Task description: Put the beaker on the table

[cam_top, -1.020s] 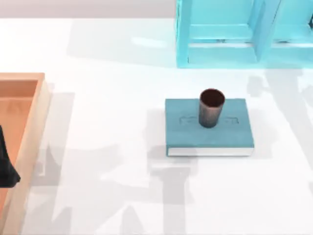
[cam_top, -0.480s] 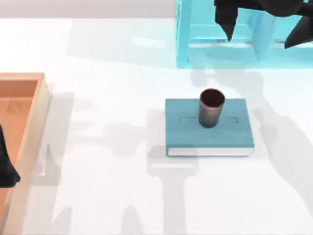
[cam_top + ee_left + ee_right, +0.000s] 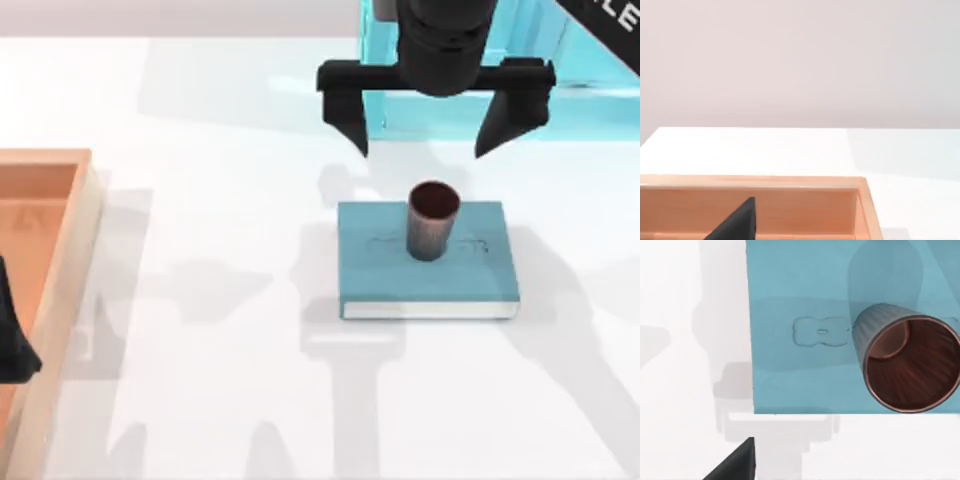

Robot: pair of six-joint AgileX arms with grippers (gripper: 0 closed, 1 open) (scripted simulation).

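Observation:
The beaker [image 3: 432, 222], a small reddish-brown cup with a dark inside, stands upright on a teal book [image 3: 400, 275] lying on the white table [image 3: 200, 300]. My right gripper [image 3: 432, 130] hangs just behind the beaker, open, its two black fingers spread wider than the cup with nothing between them. The right wrist view looks down into the beaker [image 3: 905, 365] on the book [image 3: 800, 365], with one fingertip [image 3: 735, 465] at the picture's edge. My left gripper [image 3: 10, 345] sits parked at the far left over the orange tray.
An orange wooden tray [image 3: 50, 250] lies along the left edge, and its rim [image 3: 790, 182] is in the left wrist view. A light blue rack [image 3: 420, 115] stands at the back, behind the right gripper. White tabletop stretches around the book on all sides.
My right arm has swung in from the back right to hang centred behind the beaker, fingers spread. The beaker, book and left arm have not moved.

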